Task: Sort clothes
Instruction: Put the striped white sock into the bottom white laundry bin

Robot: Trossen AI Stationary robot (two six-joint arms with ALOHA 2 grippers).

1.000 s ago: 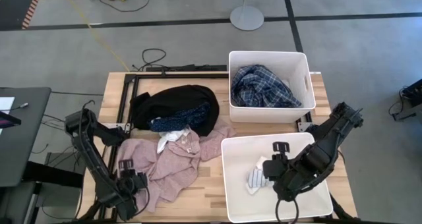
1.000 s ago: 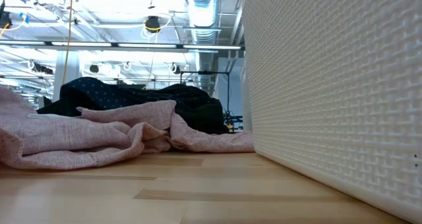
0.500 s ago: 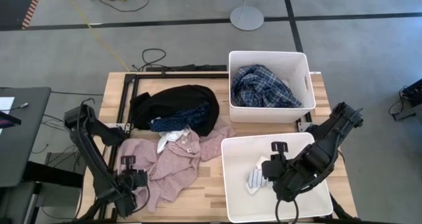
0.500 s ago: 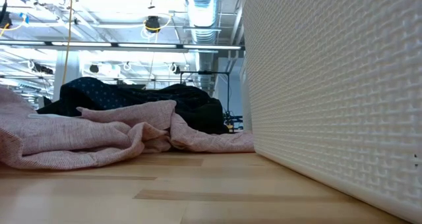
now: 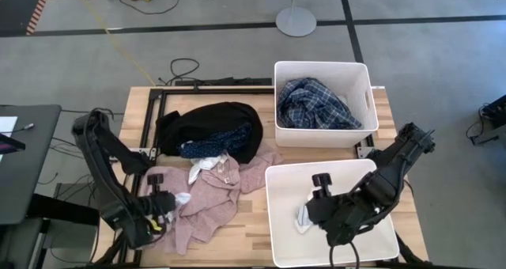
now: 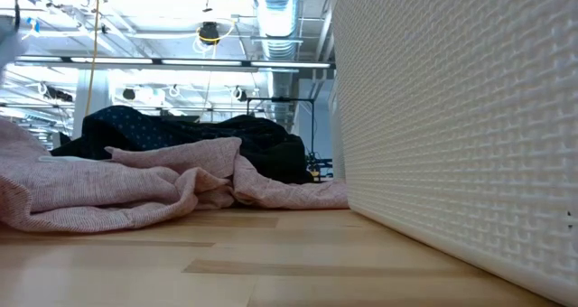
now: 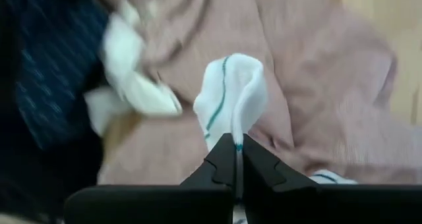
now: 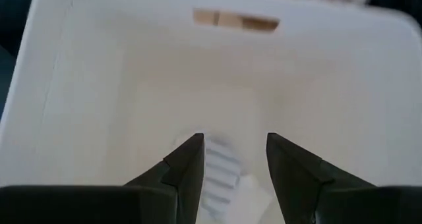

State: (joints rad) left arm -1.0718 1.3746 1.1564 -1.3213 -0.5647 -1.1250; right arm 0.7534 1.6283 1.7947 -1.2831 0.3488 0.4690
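My left gripper (image 5: 171, 203) is at the table's near left, over the pink garment (image 5: 207, 191), shut on a small white sock with a green stripe (image 7: 232, 99). A second white piece (image 5: 204, 166) lies on the pink garment next to the navy dotted one (image 5: 209, 145) and the black one (image 5: 207, 120). The plaid shirt (image 5: 316, 103) lies in the far bin (image 5: 322, 64). My right gripper (image 8: 234, 148) is open inside the near bin (image 5: 271, 221), its fingers on either side above a striped sock (image 8: 221, 163) on the bin floor. My left gripper pinches the white sock between its two shut fingers at a fold of the fabric (image 7: 236, 137). The fingers come from above, slanting down. The sock bulges out past the fingertips in a loop over the pink garment, and a striped bit (image 7: 324, 178) shows beside the fingers.
The pink garment (image 6: 117, 176) spreads over the near left of the wooden table, with the dark pile (image 6: 181, 131) behind it. The near bin's wall (image 6: 452, 117) fills the right of the low view. Bare wood lies along the near edge.
My left gripper has gone up and a little toward the far edge, and a white sock now shows in its fingers above the pink garment. My right gripper has gone toward the table's left inside the near bin, still open.
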